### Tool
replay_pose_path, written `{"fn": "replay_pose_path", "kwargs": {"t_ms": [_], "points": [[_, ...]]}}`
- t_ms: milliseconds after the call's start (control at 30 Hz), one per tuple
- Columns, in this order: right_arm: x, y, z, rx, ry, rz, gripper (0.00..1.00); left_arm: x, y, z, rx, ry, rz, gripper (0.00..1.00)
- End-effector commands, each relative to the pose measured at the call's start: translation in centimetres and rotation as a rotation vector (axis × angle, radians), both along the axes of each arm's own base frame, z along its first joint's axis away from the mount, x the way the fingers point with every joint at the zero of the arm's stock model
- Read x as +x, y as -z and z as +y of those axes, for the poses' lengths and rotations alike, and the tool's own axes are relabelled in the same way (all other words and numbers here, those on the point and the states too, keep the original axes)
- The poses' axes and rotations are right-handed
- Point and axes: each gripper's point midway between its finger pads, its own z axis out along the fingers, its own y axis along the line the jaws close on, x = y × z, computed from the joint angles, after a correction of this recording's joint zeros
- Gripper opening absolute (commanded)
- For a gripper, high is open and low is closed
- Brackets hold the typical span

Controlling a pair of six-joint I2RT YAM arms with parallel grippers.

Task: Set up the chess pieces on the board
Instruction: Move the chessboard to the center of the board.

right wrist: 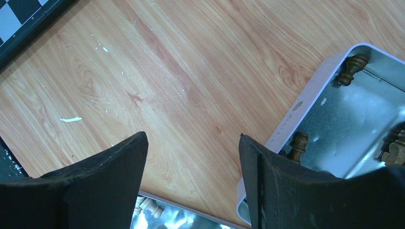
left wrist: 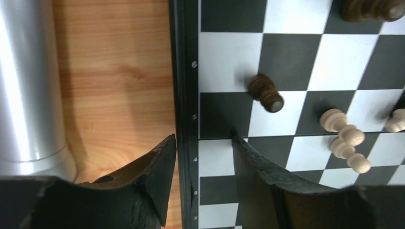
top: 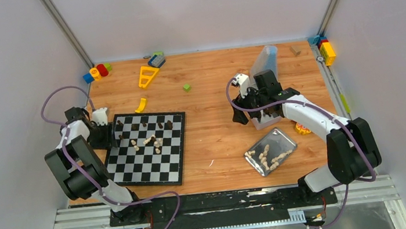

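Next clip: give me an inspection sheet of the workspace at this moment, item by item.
Surface: wooden table, white flecks.
Job's things: board holds few chess pieces, cream ones lying mid-board; more in metal trays.
Clutter: toy blocks at far corners; yellow shapes, green cube.
Grippers: left gripper open astride board's left edge; right gripper open, empty, beside a tray.
Cables: purple cables loop along both arms.
Surroundings: plain walls, metal frame.

A green cube (top: 186,87) lies near a seemingly plastic yellow triangle (top: 143,82).
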Motion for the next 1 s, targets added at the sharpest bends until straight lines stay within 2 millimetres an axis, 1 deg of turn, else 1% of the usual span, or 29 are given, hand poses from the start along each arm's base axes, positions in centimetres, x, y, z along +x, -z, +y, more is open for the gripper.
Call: {"fn": "replay_pose_path", "kwargs": {"t_ms": [0, 100, 233, 367, 567, 700, 800, 967], "points": [[0.2, -0.1, 0.3, 0.004, -0.022, -0.025, 0.71, 0.8, 0.1, -0.4, -0.033, 0.051, -0.020, 0.53], [0.2, 0.0, 0.3, 0.003, -0.024, -0.026, 0.71, 0.3, 0.4, -1.4, -0.059, 0.086, -0.017, 0.48], [0.3, 0.1, 0.4, 0.001, -0.024, -0.023, 0.71, 0.2, -0.1, -3.5, -0.057, 0.149, -0.033, 0.44], [0.3, 0.2, 0.3, -0.005, -0.024, -0.025, 0.71, 0.7, -0.9, -5.2, -0.075, 0.157, -0.049, 0.41], [0.4, 0.4, 0.1, -0.014, -0.024, -0.029, 0.71, 1.6, -1.4, -7.9, -0.131, 0.155, -0.048, 0.38], [0.5, 0.6, 0.1, -0.021, -0.026, -0.027, 0.71, 2.2, -2.1, -10.5, -0.183, 0.177, -0.053, 0.37], [0.5, 0.8, 0.1, -0.023, -0.027, -0.025, 0.71, 2.4, -2.6, -12.9, -0.233, 0.212, -0.060, 0.36], [0.6, 0.8, 0.1, -0.026, -0.027, -0.025, 0.71, 2.4, -2.5, -16.5, -0.279, 0.272, -0.047, 0.34]]}}
